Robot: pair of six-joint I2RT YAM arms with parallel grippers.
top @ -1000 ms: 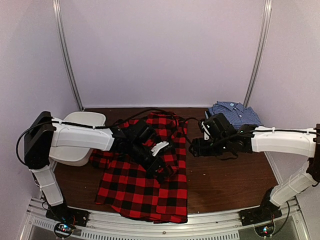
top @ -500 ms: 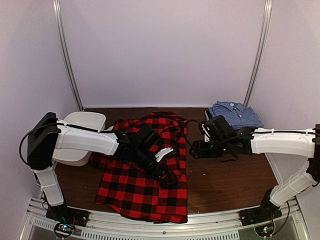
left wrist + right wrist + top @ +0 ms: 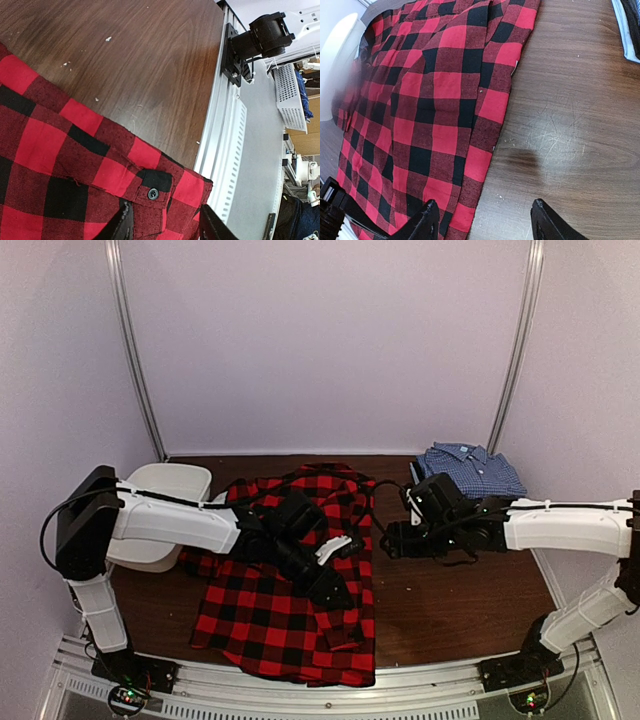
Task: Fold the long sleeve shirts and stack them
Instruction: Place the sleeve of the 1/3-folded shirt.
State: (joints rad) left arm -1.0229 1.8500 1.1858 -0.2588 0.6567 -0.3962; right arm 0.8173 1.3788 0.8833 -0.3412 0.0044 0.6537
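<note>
The red-and-black plaid shirt (image 3: 262, 625) lies spread on the middle of the table, also visible in the right wrist view (image 3: 435, 100). Its buttoned sleeve cuff (image 3: 152, 192) rests on the shirt's near right part, close to the table's front edge. My left gripper (image 3: 335, 590) hovers over that cuff; in the left wrist view the left gripper (image 3: 165, 214) has its jaws apart, the cuff lying loose between them. My right gripper (image 3: 390, 538) is open over bare wood just beside the shirt's right edge (image 3: 485, 225). The blue-and-white check shirt (image 3: 470, 468) lies folded at the back right.
A white plastic tub (image 3: 160, 510) stands at the left, under the left arm. The metal rail (image 3: 225, 150) runs along the table's front edge. Bare brown tabletop (image 3: 450, 600) lies right of the plaid shirt.
My left gripper moved a little toward the front right with the sleeve and opened, leaving the cuff on the shirt. The right arm has barely moved.
</note>
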